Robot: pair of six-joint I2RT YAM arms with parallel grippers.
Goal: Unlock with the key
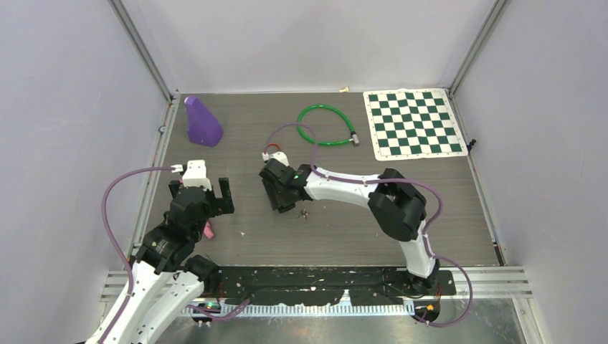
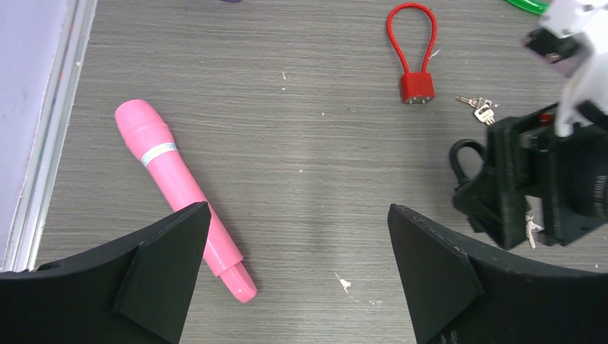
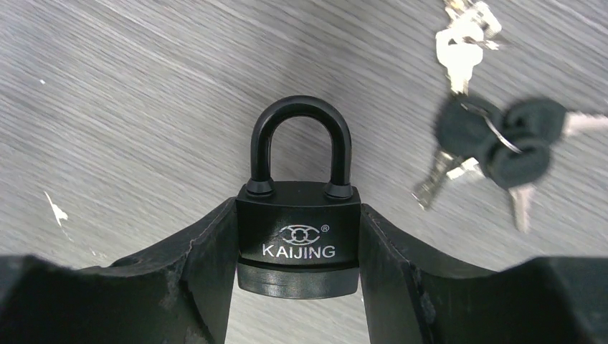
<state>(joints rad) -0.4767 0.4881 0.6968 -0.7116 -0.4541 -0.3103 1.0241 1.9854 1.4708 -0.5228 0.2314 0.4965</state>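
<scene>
Fig.: R gripper (image 3: 297,208) clenched on black padlock (image 3: 297,240), approx. mid-worktop (image 1: 344,236); key bunch (image 3: 502,143) just beside it. L gripper (image 2: 297,215) released, near left edge. Hold lock steady, keyhole end reachable, before you fetch a key.

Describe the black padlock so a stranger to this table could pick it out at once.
On the grey wood-grain table, find the right arm's end effector. The black metal padlock sits clamped in it, beside a bunch of black-headed keys. Unlike the red cable-loop padlock nearby, it has a rigid black shackle and white KAIJING lettering.
</scene>
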